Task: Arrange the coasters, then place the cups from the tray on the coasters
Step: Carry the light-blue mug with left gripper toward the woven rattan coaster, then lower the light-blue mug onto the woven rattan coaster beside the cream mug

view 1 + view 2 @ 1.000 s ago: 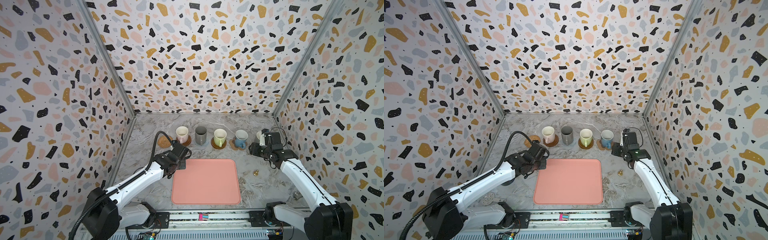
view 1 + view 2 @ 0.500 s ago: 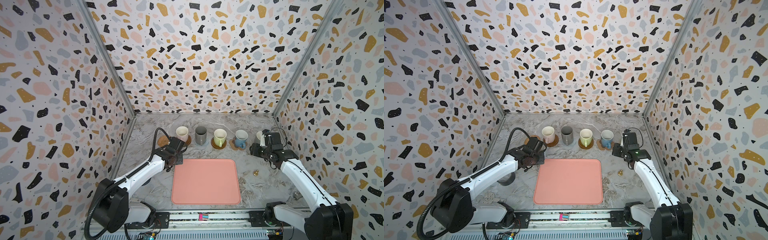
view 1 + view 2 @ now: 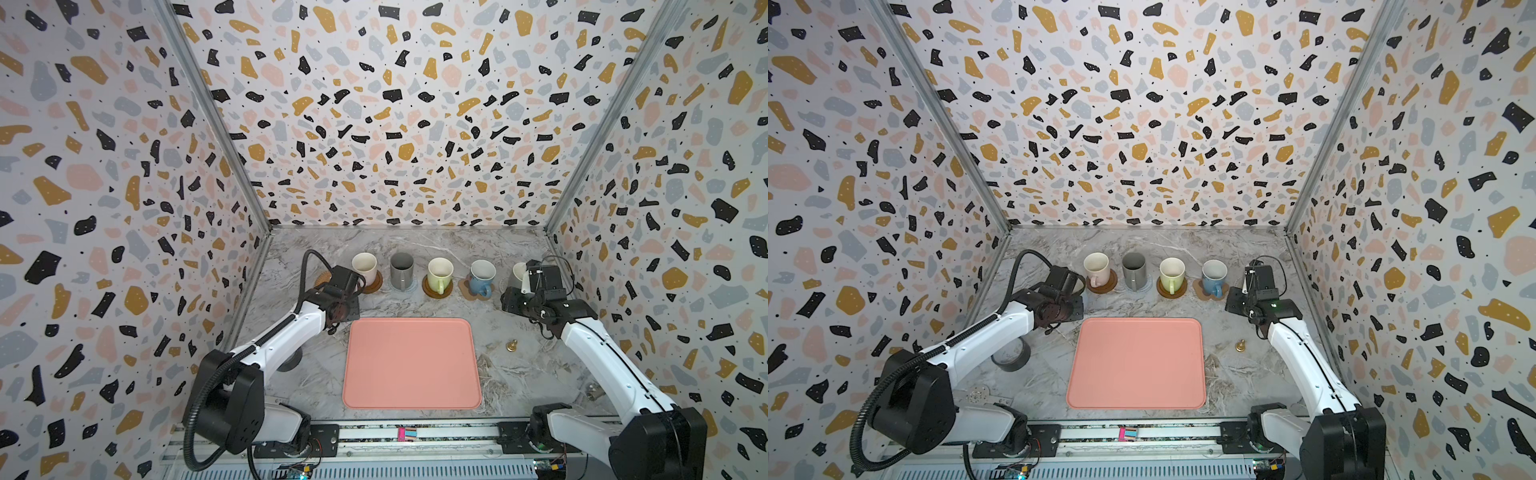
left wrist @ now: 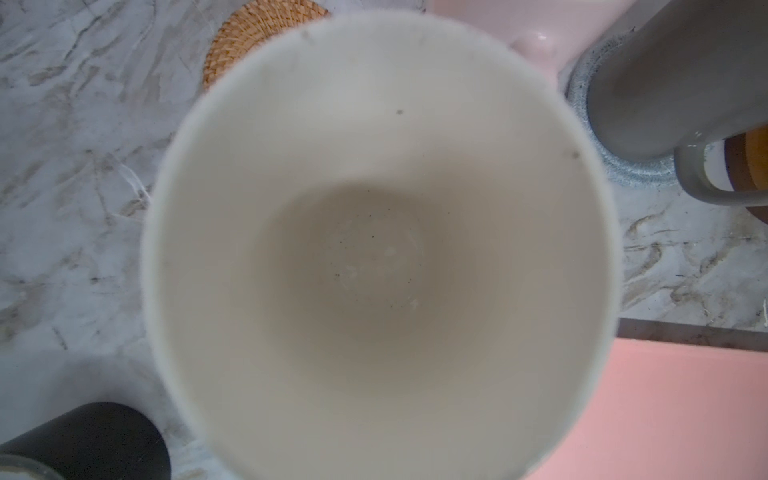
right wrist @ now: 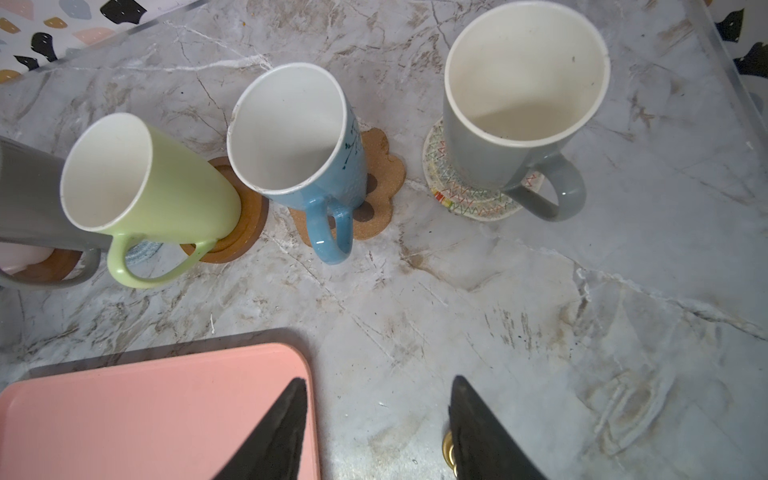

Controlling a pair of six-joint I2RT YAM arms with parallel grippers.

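The left gripper (image 3: 343, 293) is closed tight, and I judge that it holds the last cup (image 4: 374, 249). The cup fills the left wrist view, mouth up and directly under the camera, though the fingers are not visible there. In both top views the cup is hidden below the gripper. The tray (image 3: 411, 365) is bare, so the only free place is the tan coaster (image 4: 257, 37) at the left end of the row. In the wrist view only a part of this coaster shows beyond the cup's rim, so the cup is near it but not yet above it. To do the step well, I would carry the cup upright until its base is centred over the coaster, then lower it straight. I would let go only when the base sits flat, because the woven surface is uneven and the cup could rock. The pink cup (image 3: 1096, 266) stands just beside on its brown disc (image 3: 1109, 286), so the approach should come from the open side, with the held cup's handle turned away from it. The right gripper (image 5: 374, 432) is about half open and empty, over the table (image 5: 540, 332) near the light grey cup (image 5: 519, 104).
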